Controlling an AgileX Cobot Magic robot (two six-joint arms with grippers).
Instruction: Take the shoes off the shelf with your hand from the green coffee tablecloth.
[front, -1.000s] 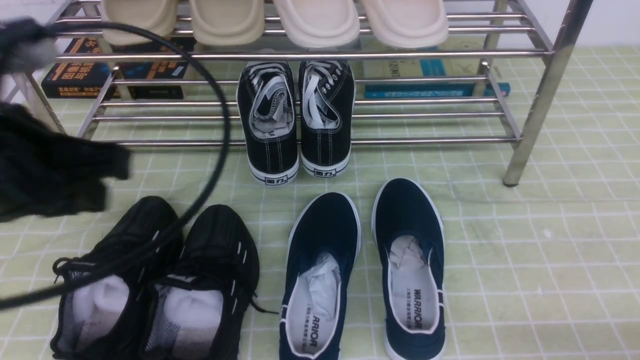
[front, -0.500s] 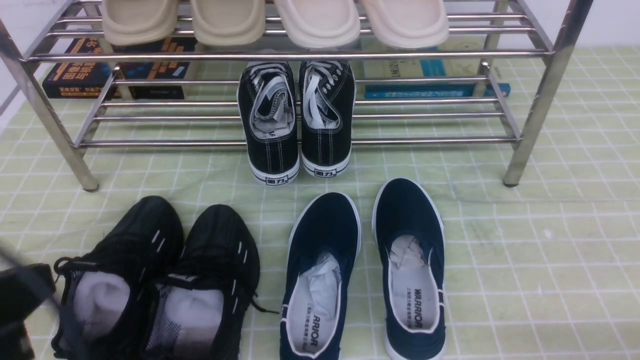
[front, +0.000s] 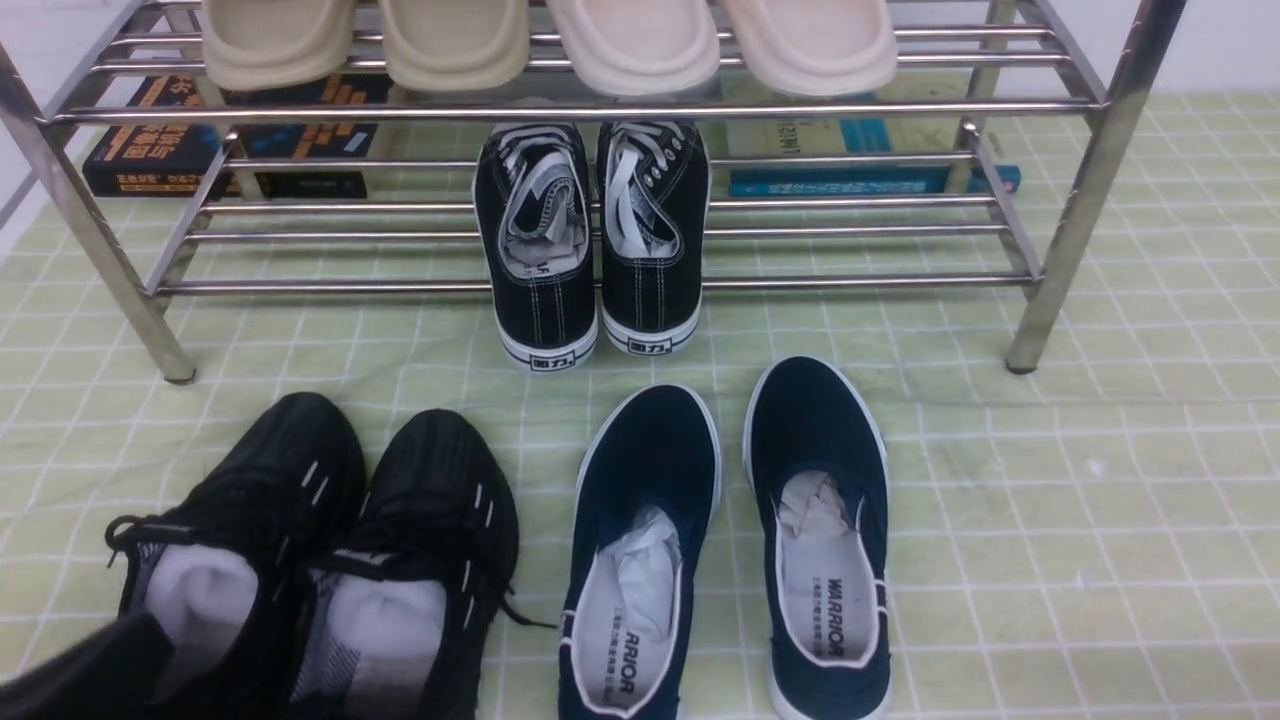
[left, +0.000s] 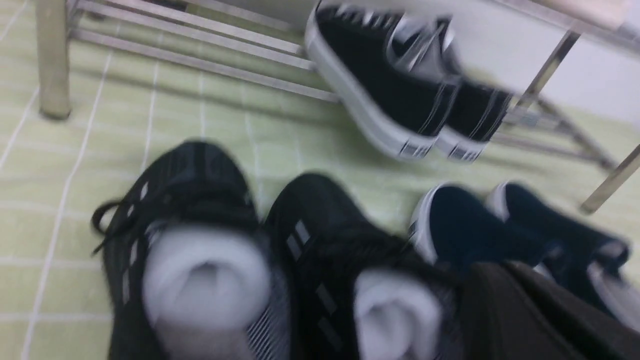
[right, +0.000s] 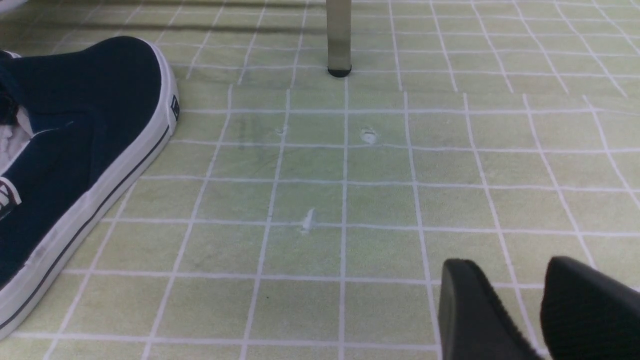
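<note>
Moved down along the left edge: left gripper (left: 500, 272), clenched. Beside it: black sneakers (front: 430, 500), paper-stuffed, on green tablecloth (front: 1000, 540). Farther right: navy slip-ons (front: 815, 420). Beyond: steel shelf (front: 600, 286), canvas lace-ups (front: 652, 290). Right gripper (right: 510, 265): released, above tablecloth.

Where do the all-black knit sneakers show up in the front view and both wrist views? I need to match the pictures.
Front: the black knit sneakers are at lower left, on the green tablecloth.
Left wrist: they fill the lower left and centre.
Right wrist: not in it.
Shared landmark: a navy slip-on, whole or in part in all three.
</note>
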